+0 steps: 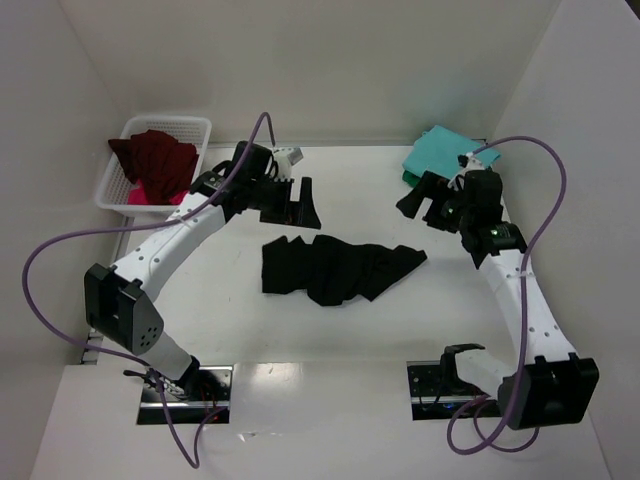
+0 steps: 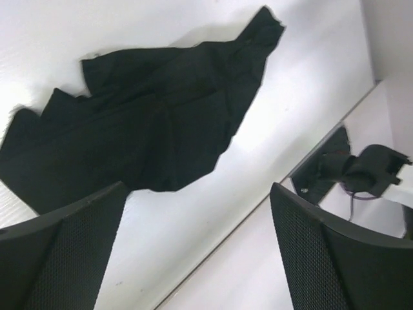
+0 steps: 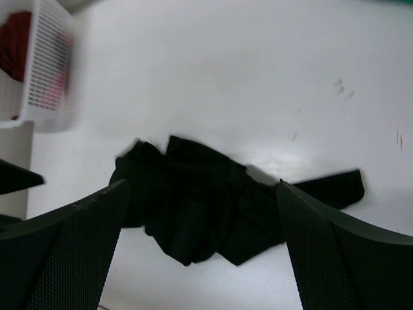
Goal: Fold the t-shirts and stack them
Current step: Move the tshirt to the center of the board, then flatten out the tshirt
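Note:
A crumpled black t-shirt [image 1: 338,268] lies in the middle of the table; it also shows in the left wrist view [image 2: 142,135] and the right wrist view [image 3: 213,206]. A folded teal t-shirt [image 1: 440,155] lies at the back right on a dark green one. A maroon t-shirt [image 1: 155,160] and a pink one [image 1: 140,195] sit in the basket. My left gripper [image 1: 296,205] is open and empty above the table behind the black shirt. My right gripper [image 1: 430,203] is open and empty to the shirt's back right.
A white lattice basket [image 1: 205,128] stands at the back left, also seen in the right wrist view [image 3: 45,77]. White walls close the table on the left, back and right. The arm bases sit at the near edge.

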You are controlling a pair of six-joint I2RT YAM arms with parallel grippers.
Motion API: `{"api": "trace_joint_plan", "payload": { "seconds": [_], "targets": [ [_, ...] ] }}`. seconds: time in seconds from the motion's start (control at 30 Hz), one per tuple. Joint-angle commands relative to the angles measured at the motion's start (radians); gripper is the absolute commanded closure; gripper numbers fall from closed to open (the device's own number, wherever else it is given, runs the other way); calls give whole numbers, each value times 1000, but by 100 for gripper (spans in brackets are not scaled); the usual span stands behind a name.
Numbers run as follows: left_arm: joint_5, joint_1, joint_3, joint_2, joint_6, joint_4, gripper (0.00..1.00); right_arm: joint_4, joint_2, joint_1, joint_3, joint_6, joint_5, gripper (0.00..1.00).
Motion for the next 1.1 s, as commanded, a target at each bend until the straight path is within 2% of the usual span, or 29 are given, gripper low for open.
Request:
{"api": "trace_joint_plan", "payload": {
  "seconds": [0.0, 0.13, 0.33, 0.47, 0.57, 0.73, 0.93, 1.07],
  "targets": [
    [-144, 0, 8, -47, 40, -41, 0, -44, 47, 7, -69, -14, -41, 2],
    [-265, 0, 2, -3, 28, -56, 0, 5, 85, 83, -100, 35, -56, 5],
    [-310, 0, -139, 15, 8, 7, 0, 80, 174, 322, -159, 130, -43, 7],
    [-345, 0, -207, 35, 8, 23, 0, 131, 220, 410, -201, 179, -20, 7],
    [-377, 6, -246, 39, -4, 39, 0, 176, 262, 425, -219, 189, -6, 9],
    [-353, 68, -305, 69, -15, 63, 0, 205, 346, 425, -199, 167, 8, 11],
    [-330, 92, -317, 121, 3, 101, 0, 194, 448, 425, -141, 156, 58, 11],
    [-330, 103, -317, 191, 12, 120, 3, 194, 490, 425, -111, 147, 72, 16]
  ]
}}
